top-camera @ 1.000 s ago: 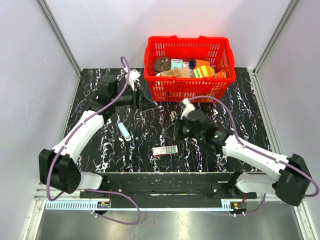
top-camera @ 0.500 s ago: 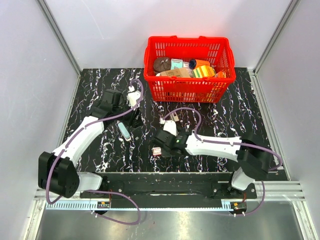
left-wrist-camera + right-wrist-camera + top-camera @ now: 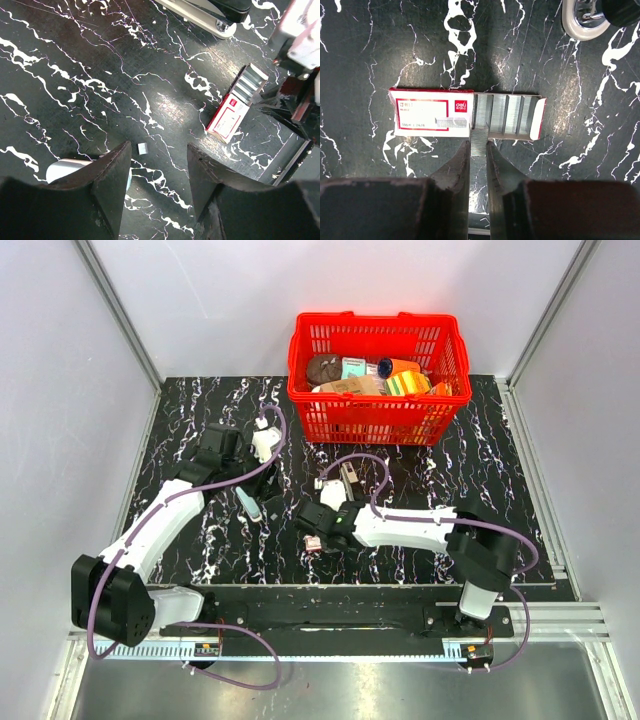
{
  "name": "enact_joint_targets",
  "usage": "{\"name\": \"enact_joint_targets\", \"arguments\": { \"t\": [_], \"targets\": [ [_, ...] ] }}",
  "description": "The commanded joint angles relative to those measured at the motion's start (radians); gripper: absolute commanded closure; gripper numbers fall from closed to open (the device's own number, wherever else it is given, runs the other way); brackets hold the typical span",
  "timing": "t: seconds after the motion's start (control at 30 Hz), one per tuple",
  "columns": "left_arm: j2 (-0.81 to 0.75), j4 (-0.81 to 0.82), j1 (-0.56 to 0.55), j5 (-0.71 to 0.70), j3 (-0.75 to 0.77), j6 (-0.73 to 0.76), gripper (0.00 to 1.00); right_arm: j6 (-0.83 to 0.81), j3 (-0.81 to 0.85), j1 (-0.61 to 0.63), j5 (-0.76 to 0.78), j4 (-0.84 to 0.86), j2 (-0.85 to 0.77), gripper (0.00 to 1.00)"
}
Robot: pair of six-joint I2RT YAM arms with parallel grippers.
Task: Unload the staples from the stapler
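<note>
1. The left gripper (image 3: 160, 150) hovers half-spread and empty; the pale-blue stapler (image 3: 247, 502) lies on the desk (image 3: 180, 430) just beside one finger.
2. The right gripper (image 3: 478, 145) pinches a staple strip (image 3: 479, 135) at the open staple box (image 3: 430, 117).

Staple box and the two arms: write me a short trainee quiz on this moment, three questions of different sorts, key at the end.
1. True or false: the right jaws are shut on a strip of staples at the staple box.
2. Pick one. The box's tray is: A) slid out, rows of staples showing; B) pushed fully in; C) lying in a basket.
3. Short answer: which arm's jaws stand open right by the pale-blue stapler?
Key: 1 true; 2 A; 3 the left arm's.
</note>
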Motion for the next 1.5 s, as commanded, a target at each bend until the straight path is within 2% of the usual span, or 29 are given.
{"name": "enact_joint_targets", "arguments": {
  "t": [0.0, 0.3, 0.6, 1.47],
  "targets": [
    [-0.024, 0.012, 0.004, 0.004, 0.003, 0.008, 0.48, -0.026, 0.044, 0.001, 0.03, -0.002, 0.027, 0.96],
    [-0.024, 0.012, 0.002, 0.006, 0.006, 0.003, 0.48, -0.045, -0.007, -0.042, -0.028, 0.056, 0.003, 0.94],
    [-0.031, 0.012, 0.002, 0.002, 0.006, -0.003, 0.48, -0.068, 0.019, -0.058, -0.065, 0.044, 0.044, 0.93],
    [-0.037, 0.012, 0.002, 0.007, 0.006, -0.001, 0.48, -0.069, 0.036, -0.068, -0.074, 0.019, 0.07, 0.85]
  ]
}}
